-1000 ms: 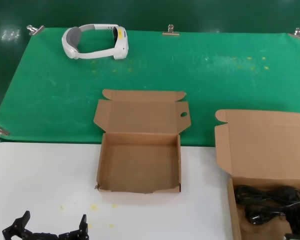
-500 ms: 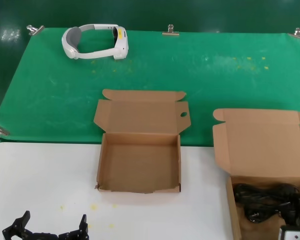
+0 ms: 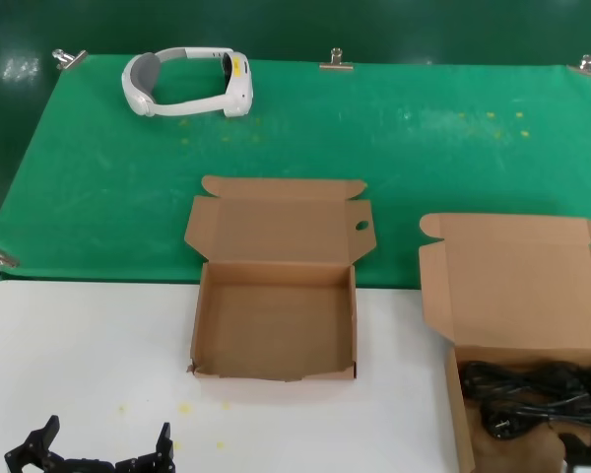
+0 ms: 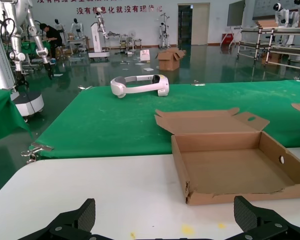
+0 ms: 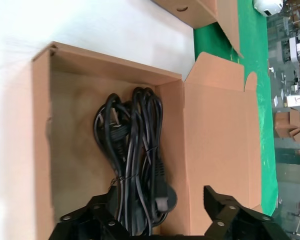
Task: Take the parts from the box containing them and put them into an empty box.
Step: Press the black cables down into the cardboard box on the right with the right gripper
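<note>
Two open claws, one hovering over the cable box, the other idle.

Right claw (image 5: 160, 212) hangs about half open and empty just above the black cables (image 5: 135, 150), which lie bundled directly beneath it in the plain-lidded box (image 5: 217, 140). Compared with half a second ago, less of this claw shows at the bottom right corner of the head view, and the cables (image 3: 532, 394) are more exposed. Left claw (image 3: 103, 453) is parked above the white table (image 3: 79, 345), fingers apart, holding nothing; the empty box (image 3: 276, 325) with the round-holed lid sits ahead of it. Red Chinese writing on the far wall is too small to read reliably.
</note>
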You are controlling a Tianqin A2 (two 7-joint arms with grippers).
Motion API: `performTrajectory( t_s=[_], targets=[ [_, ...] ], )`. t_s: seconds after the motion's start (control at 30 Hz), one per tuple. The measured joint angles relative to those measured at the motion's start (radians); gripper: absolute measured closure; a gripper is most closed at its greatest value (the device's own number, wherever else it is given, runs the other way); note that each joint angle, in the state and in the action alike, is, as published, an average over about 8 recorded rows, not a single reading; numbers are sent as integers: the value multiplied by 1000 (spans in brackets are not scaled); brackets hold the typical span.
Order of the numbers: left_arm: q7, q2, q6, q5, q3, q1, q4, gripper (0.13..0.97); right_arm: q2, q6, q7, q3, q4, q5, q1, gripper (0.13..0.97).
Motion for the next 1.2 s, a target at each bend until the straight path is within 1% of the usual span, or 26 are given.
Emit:
performTrajectory(
  t_s=[0.13,0.23,0.27,0.53,0.67,0.97,1.2],
  targets=[
    [0,0,0,0,0,0,0,132,25,20,8,0,36,0,-17,507],
    [0,0,0,0,0,0,0,132,26,23,11,0,37,0,-22,426],
    [0,0,0,0,0,0,0,132,24,22,11,0,33,0,-22,426],
    [0,0,0,0,0,0,0,132,-33,-17,-13,0,-55,0,10,311],
    [0,0,0,0,0,0,0,132,-67,-48,-28,0,-111,0,29,311],
    [0,0,0,0,0,0,0,132,-131,-118,-45,0,-232,0,57,366],
    [0,0,0,0,0,0,0,132,-159,-149,-47,0,-287,0,66,471]
  ],
)
